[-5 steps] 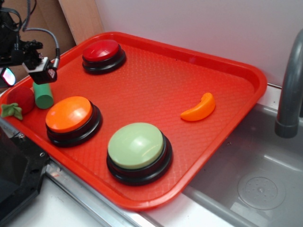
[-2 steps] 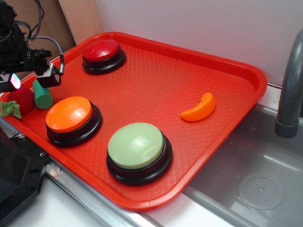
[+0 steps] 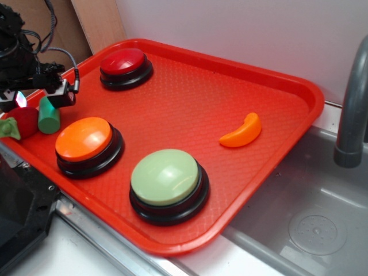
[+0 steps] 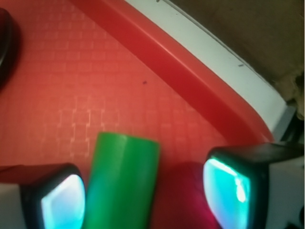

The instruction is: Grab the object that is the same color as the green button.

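The small green cylinder (image 3: 49, 116) lies on the red tray (image 3: 190, 92) at its far left, beside the red strawberry toy (image 3: 23, 122). In the wrist view the cylinder (image 4: 121, 183) sits between my fingers, close to the left pad (image 4: 62, 202), with the strawberry (image 4: 178, 198) between it and the right pad (image 4: 228, 191). My gripper (image 3: 37, 95) is open, low over both, with its jaws straddling them. The pale green button (image 3: 167, 179) stands at the tray's front.
An orange button (image 3: 85, 141) stands just right of the cylinder, a red button (image 3: 123, 64) at the back. An orange banana-shaped toy (image 3: 241, 131) lies right of centre. The tray rim (image 4: 190, 78) runs close behind the gripper. A sink (image 3: 310, 218) and grey tap (image 3: 352, 109) are at right.
My gripper has moved down and slightly right around the cylinder. The cylinder and strawberry have shifted a little to the left.
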### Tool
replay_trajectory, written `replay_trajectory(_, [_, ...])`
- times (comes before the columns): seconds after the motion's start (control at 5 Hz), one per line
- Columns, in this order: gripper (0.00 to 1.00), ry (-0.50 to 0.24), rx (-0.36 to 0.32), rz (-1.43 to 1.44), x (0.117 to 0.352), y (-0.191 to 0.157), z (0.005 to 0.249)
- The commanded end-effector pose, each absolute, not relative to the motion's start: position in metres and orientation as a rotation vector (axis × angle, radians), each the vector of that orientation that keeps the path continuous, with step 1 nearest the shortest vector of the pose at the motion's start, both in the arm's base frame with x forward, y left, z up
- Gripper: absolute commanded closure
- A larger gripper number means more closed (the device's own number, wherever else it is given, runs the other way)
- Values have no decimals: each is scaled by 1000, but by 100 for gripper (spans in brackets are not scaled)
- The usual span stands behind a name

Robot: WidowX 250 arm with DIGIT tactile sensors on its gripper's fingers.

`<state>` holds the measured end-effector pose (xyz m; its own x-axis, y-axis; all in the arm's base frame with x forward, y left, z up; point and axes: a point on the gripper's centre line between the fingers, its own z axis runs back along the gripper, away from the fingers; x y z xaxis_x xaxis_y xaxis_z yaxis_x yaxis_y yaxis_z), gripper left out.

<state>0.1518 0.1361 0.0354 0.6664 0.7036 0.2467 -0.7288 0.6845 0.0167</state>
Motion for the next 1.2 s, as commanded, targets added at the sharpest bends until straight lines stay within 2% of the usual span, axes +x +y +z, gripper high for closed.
replay_trajectory(0.0, [0,-212,-61,757,157,144,19])
replay_trajectory(0.2, [0,-181,-131,717,157,135,13])
replay_trajectory(0.4, [100,-199,-136,716,156,131,16])
replay_trajectory(0.8, [100,-212,-142,721,159,126,25])
replay_trajectory(1.0, [100,-218,-121,700,166,121,38])
